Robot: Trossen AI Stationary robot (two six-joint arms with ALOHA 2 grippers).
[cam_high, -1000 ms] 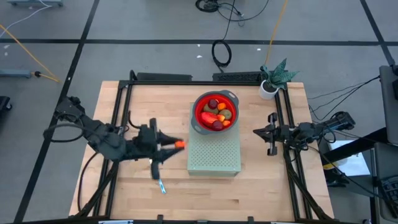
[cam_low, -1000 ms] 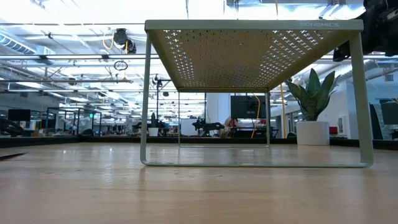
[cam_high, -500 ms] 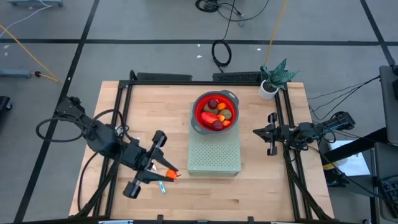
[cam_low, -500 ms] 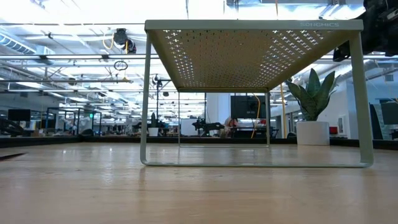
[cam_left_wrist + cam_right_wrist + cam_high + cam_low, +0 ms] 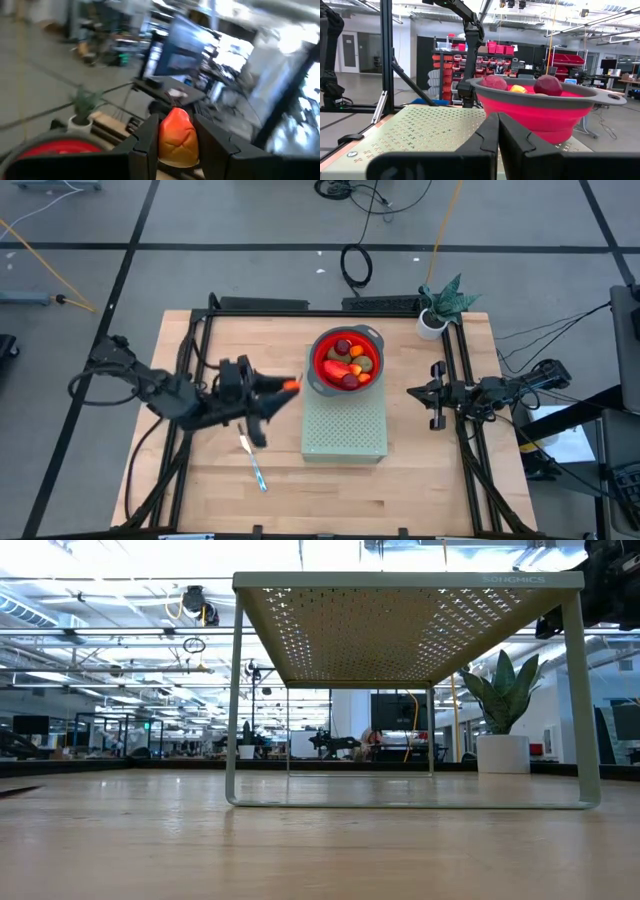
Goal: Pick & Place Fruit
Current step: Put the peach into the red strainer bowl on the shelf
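Seen from above, my left claw (image 5: 285,388) hangs over the tabletop (image 5: 230,490) just left of the red bowl (image 5: 318,375), its fingers partly closed on a small orange fruit (image 5: 291,385). In the left wrist view the same orange fruit (image 5: 177,136) sits pinched between the two dark fingers (image 5: 147,140), with the bowl's red side (image 5: 55,149) low in the picture; that view is smeared, so I judge the fruit's dimpled skin only loosely.

On the tabletop below and slightly nearer than the claw lies the thin knife (image 5: 253,463) with its light-blue handle.

Farther on, the red bowl rests on the rear part of the pale green perforated stand (image 5: 345,430). It holds an elongated red-orange fruit (image 5: 343,367), dark red balls (image 5: 344,346), a brown-green oval (image 5: 371,365) and small orange pieces.

My right claw (image 5: 412,391) waits at the tabletop's right side, just right of the stand, its fingers (image 5: 487,137) pressed together on nothing.

At the far right corner stands a potted plant (image 5: 440,305).
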